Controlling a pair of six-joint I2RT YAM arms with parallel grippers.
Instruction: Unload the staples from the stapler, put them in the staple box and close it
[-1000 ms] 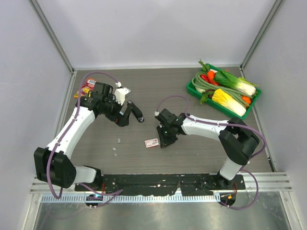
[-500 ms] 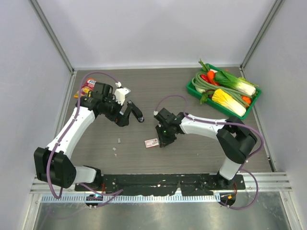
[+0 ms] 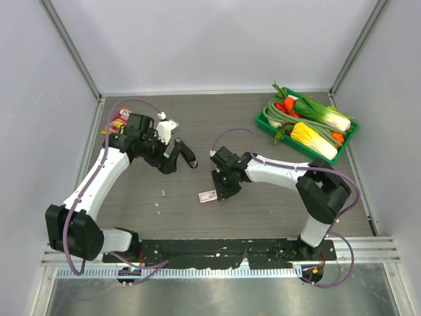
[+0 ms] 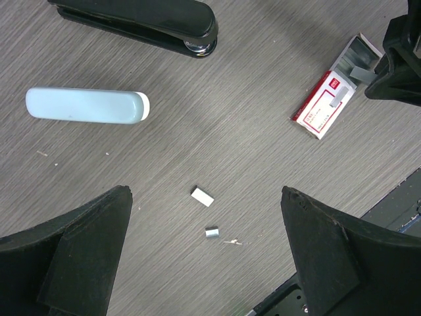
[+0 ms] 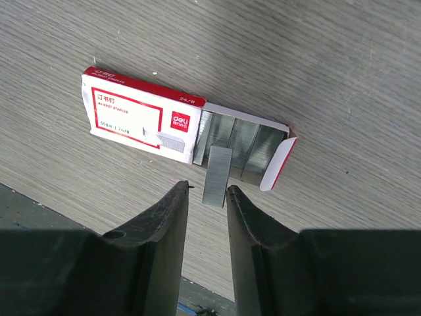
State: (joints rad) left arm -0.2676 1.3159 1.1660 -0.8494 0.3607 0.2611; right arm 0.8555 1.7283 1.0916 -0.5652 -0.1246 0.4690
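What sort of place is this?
Likely a robotics lab test cell: two robot arms bolted to a table, plain walls enclosing it, and props like a staple box and a tray of vegetables.

Pale-blue stapler shell, red-and-white box

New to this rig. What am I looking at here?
Two table-mounted robot arms. One picture is from a fixed camera overhead; the other two from a camera on each wrist. On the table: a black stapler, a pale blue oblong piece beside it, two loose staple bits, an open staple box, a green tray of vegetables. The left gripper is wide open, holding nothing. The right gripper has its jaws slightly apart around the end of a staple strip at the box mouth, apparently not gripping it.
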